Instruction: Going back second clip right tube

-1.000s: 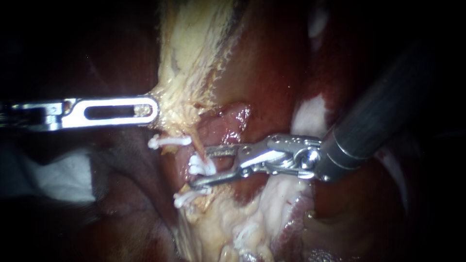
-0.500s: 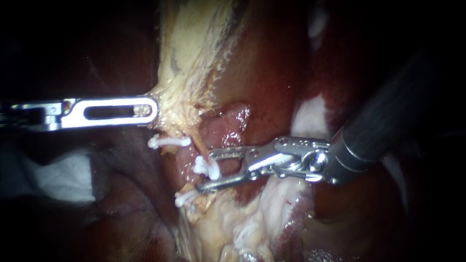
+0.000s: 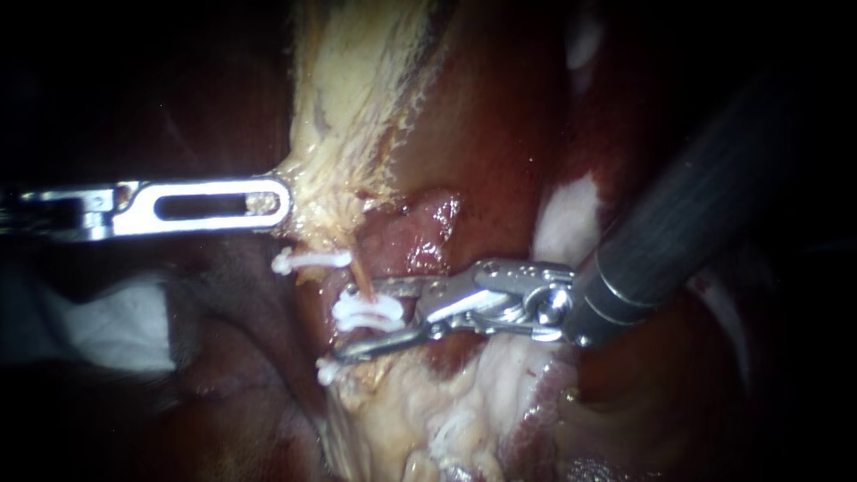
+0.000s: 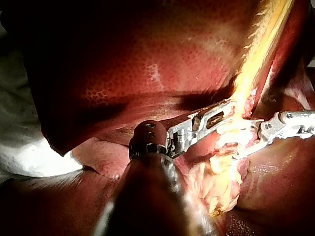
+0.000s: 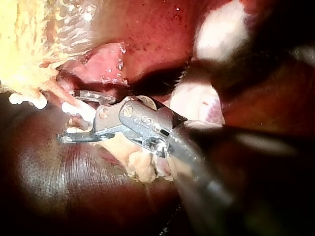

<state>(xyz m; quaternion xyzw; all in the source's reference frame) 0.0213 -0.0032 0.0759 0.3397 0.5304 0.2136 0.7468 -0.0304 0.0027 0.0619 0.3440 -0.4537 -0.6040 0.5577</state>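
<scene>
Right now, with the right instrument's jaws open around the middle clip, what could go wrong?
The right instrument has open jaws straddling the middle clip; pulling back askew could snag it and tug the tube. Its lower jaw lies near the lower clip and might catch it. If the left instrument slips off the yellow tissue, the tube could shift.

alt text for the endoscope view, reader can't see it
My right instrument, coming in from the upper right, holds its jaws open around a white clip on a thin tube. My left instrument grips pale yellowish tissue higher up; an upper clip and a lower clip flank the middle one.
</scene>
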